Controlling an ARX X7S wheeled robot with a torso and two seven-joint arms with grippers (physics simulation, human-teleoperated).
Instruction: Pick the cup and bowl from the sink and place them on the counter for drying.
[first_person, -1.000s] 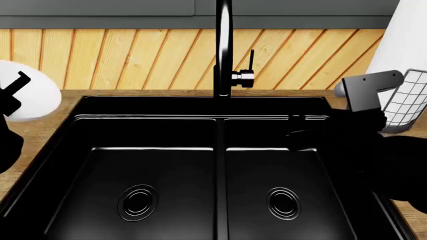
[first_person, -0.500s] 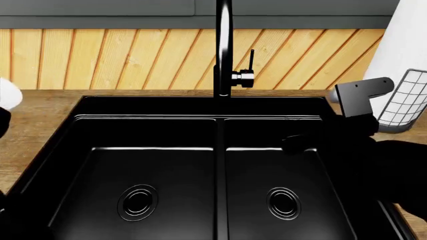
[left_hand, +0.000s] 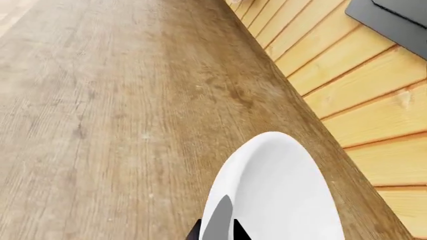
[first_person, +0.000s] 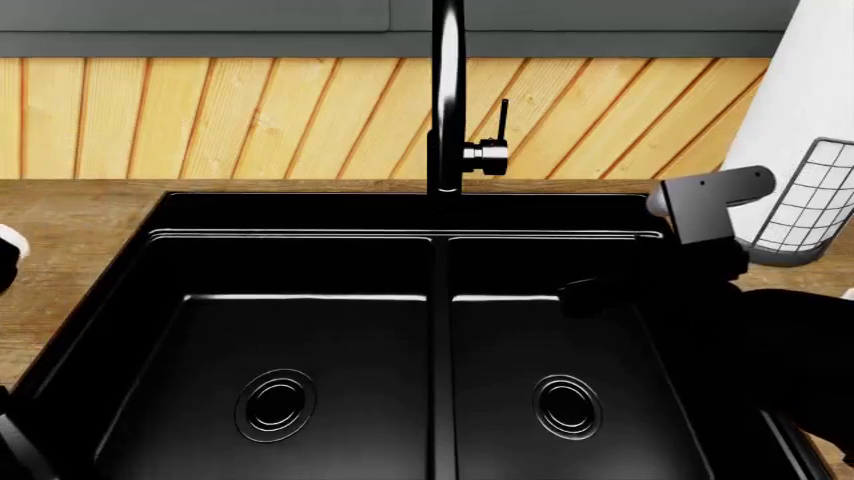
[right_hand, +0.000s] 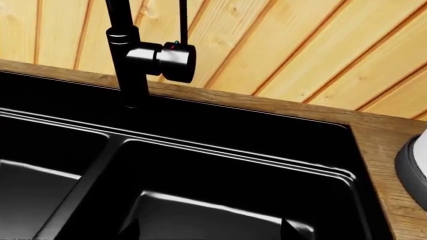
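Note:
The white bowl (left_hand: 277, 185) is pinched by its rim in my left gripper (left_hand: 217, 234), over the wood counter (left_hand: 100, 125) near the plank back wall. In the head view only a sliver of the bowl (first_person: 8, 240) shows at the far left edge. The black double-basin sink (first_person: 427, 250) holds nothing in either basin. My right gripper (right_hand: 210, 232) is open and empty, and it hovers over the right basin (first_person: 587, 295). Only a sliver of the white cup is in view, on the counter at the far right edge of the head view.
The tall black faucet (first_person: 447, 100) stands behind the sink's divider. A white paper-towel roll in a wire holder (first_person: 801, 210) stands on the counter at the back right, close to my right arm; its base (right_hand: 413, 172) shows in the right wrist view.
My left arm has carried the bowl further left, almost out of the head view. My right arm has shifted slightly left over the right basin.

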